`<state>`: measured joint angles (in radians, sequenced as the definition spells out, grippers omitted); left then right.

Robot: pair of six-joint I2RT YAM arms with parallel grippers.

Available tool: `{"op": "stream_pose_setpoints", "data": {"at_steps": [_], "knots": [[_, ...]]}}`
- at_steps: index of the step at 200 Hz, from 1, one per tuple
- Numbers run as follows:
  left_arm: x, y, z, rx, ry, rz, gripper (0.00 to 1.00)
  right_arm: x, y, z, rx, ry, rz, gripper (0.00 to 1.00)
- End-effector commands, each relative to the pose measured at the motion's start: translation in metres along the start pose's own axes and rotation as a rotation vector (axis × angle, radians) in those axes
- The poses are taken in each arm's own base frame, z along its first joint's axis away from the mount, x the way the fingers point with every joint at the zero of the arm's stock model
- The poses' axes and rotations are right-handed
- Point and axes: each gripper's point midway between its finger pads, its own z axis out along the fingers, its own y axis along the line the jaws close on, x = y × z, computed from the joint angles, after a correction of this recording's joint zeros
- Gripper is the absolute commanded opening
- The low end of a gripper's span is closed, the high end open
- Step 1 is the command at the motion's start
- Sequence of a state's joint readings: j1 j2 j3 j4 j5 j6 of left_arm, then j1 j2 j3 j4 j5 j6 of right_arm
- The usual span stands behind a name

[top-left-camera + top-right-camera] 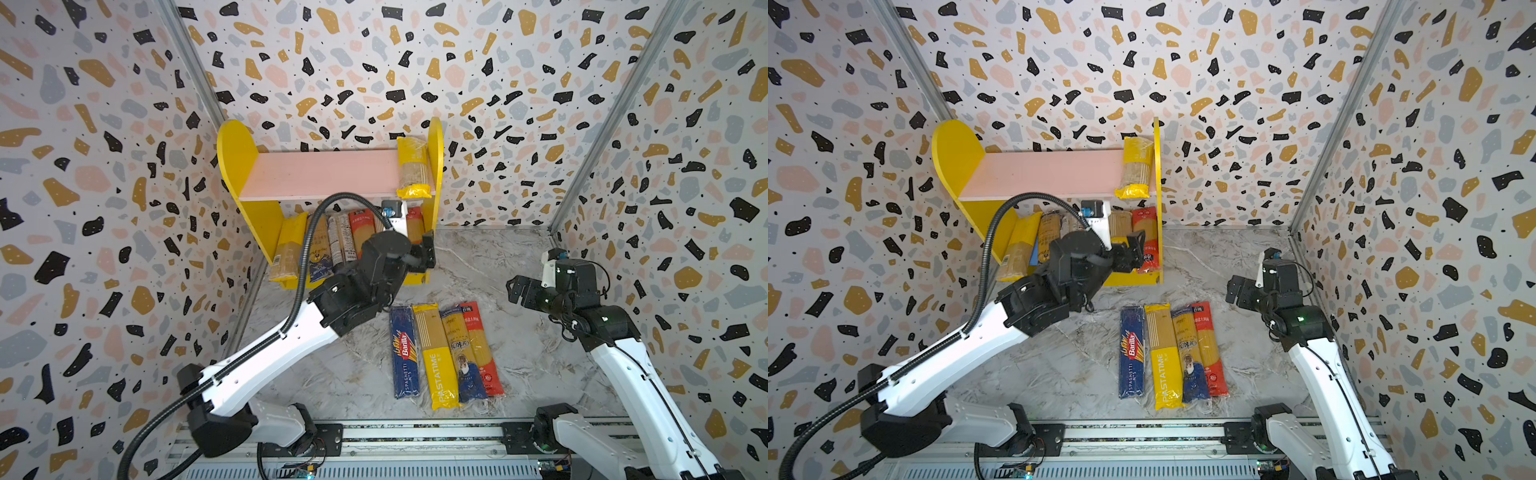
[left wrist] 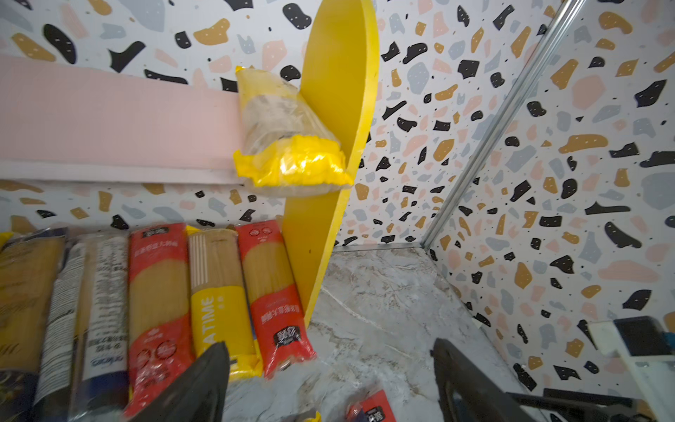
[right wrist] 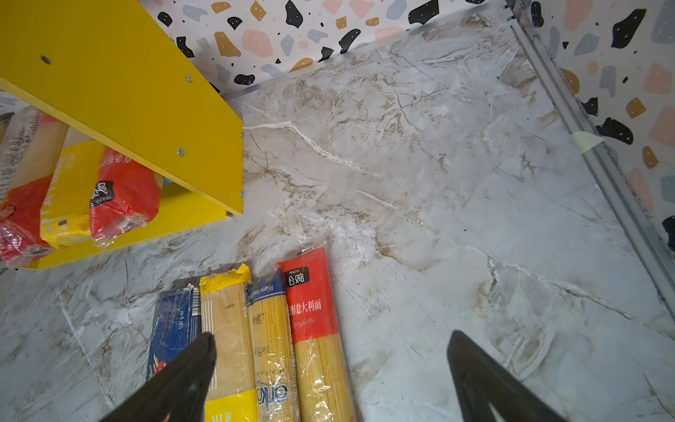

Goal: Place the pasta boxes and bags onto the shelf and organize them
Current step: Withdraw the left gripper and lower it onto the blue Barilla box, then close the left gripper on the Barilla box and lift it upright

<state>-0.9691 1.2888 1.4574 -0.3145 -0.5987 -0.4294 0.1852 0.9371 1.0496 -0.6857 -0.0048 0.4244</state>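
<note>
The shelf [image 1: 320, 174] stands against the back wall. A yellow pasta bag [image 1: 413, 170] lies at the right end of its pink upper board. Several pasta packs [image 1: 345, 241] lean side by side in the lower tier, a red one [image 2: 274, 292] at the right end. My left gripper [image 1: 426, 251] hangs open just in front of that end, with nothing between its fingers. On the floor lie a blue Barilla pack [image 1: 404, 353], a yellow one [image 1: 436, 357], a blue-ended one [image 1: 463, 353] and a red one [image 1: 482, 349]. My right gripper [image 1: 515, 286] hovers open, to the right of them and slightly behind.
Terrazzo-patterned walls close in the left, back and right sides. A metal rail [image 1: 415, 432] carrying both arm bases runs along the front. Bare marble floor [image 1: 519, 257] lies between the shelf's right panel and the right wall.
</note>
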Motion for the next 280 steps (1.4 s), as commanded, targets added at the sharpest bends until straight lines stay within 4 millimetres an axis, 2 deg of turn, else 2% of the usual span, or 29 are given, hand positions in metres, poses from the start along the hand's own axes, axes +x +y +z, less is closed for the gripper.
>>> {"op": "stream_pose_setpoints", "data": {"at_steps": [1,27,67,104,120,143,155,172,230,280], "knots": [[0.021,0.019,-0.015,-0.064,-0.012,-0.063,0.87,0.004,0.001,-0.009,-0.016,-0.009,-0.003,0.99],[0.082,0.026,-0.020,-0.089,0.092,-0.055,0.87,0.011,0.005,-0.010,-0.039,-0.001,0.005,0.99],[0.177,0.038,-0.026,-0.124,0.256,-0.006,0.88,0.030,0.022,-0.009,-0.057,0.024,-0.020,0.99],[0.252,0.054,-0.032,-0.162,0.370,0.018,0.90,0.045,0.040,-0.006,-0.064,0.049,-0.038,0.99],[0.278,0.057,-0.032,-0.178,0.414,0.033,0.91,0.050,0.049,-0.006,-0.064,0.060,-0.054,0.99],[0.307,0.053,-0.031,-0.153,0.461,0.034,0.94,0.055,0.062,-0.008,-0.058,0.073,-0.082,0.99],[0.321,0.055,-0.029,-0.165,0.486,0.042,0.98,0.057,0.067,-0.009,-0.064,0.078,-0.086,0.99],[0.337,0.057,-0.026,-0.184,0.519,0.073,0.99,0.060,0.072,-0.011,-0.080,0.083,-0.078,0.99],[0.378,0.054,-0.025,-0.169,0.613,0.099,0.99,0.065,0.070,-0.015,-0.079,0.081,-0.059,0.99],[0.416,0.073,-0.034,-0.210,0.707,0.117,0.98,0.072,0.068,-0.010,-0.076,0.088,-0.066,0.99]]}}
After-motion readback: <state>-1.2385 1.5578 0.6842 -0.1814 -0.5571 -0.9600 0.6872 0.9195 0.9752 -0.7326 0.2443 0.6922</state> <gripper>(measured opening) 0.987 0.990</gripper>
